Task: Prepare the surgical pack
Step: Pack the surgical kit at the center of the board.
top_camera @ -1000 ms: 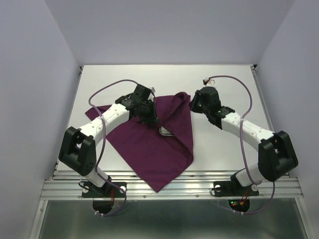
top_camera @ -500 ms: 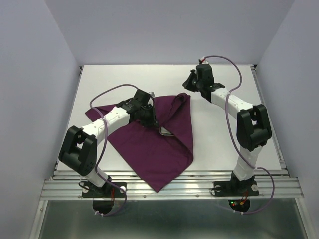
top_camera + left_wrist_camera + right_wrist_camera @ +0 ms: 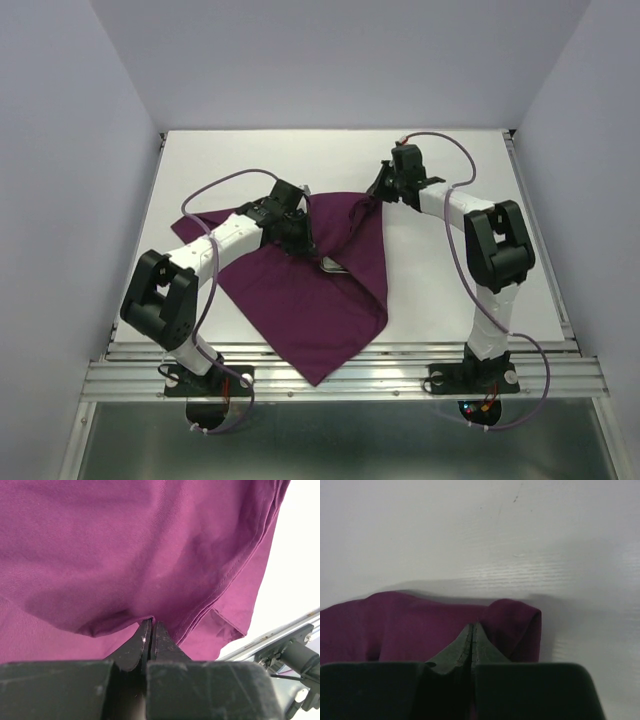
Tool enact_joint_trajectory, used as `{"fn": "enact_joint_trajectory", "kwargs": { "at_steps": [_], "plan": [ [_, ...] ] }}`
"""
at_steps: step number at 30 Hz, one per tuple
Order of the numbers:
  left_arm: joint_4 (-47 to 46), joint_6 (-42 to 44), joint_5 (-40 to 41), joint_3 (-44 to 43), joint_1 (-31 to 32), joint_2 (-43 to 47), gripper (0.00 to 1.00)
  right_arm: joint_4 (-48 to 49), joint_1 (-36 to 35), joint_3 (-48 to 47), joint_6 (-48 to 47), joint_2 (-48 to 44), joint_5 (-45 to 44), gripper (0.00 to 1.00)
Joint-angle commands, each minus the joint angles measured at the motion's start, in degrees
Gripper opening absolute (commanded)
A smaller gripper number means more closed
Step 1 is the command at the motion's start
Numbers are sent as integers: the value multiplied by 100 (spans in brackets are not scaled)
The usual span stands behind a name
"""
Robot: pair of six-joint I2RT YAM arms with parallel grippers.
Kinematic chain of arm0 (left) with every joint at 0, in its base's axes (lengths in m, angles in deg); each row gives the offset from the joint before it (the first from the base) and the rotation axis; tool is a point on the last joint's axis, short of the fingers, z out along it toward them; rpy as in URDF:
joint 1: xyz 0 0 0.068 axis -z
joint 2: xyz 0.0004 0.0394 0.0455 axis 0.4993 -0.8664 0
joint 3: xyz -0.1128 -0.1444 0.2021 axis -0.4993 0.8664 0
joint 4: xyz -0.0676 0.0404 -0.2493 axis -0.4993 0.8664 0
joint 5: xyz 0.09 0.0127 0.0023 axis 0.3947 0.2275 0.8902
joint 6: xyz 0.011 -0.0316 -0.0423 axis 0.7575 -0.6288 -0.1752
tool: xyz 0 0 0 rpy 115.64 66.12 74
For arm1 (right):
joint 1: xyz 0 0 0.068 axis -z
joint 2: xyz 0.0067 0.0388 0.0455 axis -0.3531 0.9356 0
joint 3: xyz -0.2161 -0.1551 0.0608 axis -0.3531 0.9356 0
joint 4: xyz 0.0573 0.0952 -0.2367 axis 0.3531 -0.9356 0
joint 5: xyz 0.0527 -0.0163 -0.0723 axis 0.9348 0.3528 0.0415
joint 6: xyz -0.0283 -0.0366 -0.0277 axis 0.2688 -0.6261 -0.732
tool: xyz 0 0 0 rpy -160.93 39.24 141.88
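— White tabletop [image 3: 250, 160], pale lilac walls all round. Where's the pack?

— Between the two arms. The large deep-purple cloth wrap [image 3: 300, 310] lies spread out with one flap folded over. Only a corner of the small rectangular steel tray [image 3: 329, 264] peeps out, just on the near side of the left pincer [image 3: 300, 237].

— And the pincers?

— The left pincer's jaws are pressed together on a fold of the wrap. Its wrist view shows the cloth bunching right at the tips and stretching away beyond them. The right pincer [image 3: 383, 190] is closed tight too, its tips nipping the wrap's far corner, with bare table beyond.

— Which step, then?

— Wrapping, I'd say: the contents are covered and the far flap is about to go over. I can't see the instruments or the gauze.

— Next move?

— Probably lifting that corner and carrying it towards the arm bases, across the tray, while the left pincer pins its fold. It calls for a gentle pull, or the tray could drag along.
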Motion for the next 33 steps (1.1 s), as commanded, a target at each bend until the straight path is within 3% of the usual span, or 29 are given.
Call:
{"fn": "enact_joint_trajectory", "kwargs": {
  "at_steps": [1, 9, 14, 18, 20, 24, 26, 30, 33],
  "plan": [
    [6, 94, 97, -63, 29, -5, 0, 324, 17, 427, -53, -825, 163, 1],
    [103, -38, 369, -11, 21, 302, 0, 543, 17, 1297, -211, -983, 497, 1],
    [103, -47, 202, 7, 29, 513, 23, 588, 17, 1509, -360, -914, 532, 1],
    [252, 15, 298, -203, 29, 742, 67, 457, 17, 1422, -519, -1141, 409, 1],
    [479, 85, 430, -449, 3, 891, 77, 412, 17, 1386, -615, -1282, 287, 1],
    [753, 217, 738, -661, -312, 1085, 79, 122, 17, 1360, -765, -1598, -117, 1],
    [727, 226, 738, -530, -786, 1155, 76, 43, 17, 1334, -809, -1782, -467, 1],
    [341, -2, 467, 50, -1841, 1103, 51, -1, 17, 1509, -835, -2178, -1049, 1],
    [-63, -274, 369, 437, -2439, 910, 45, 60, 17, 1641, -835, -2346, -1103, 1]
  ]
}}
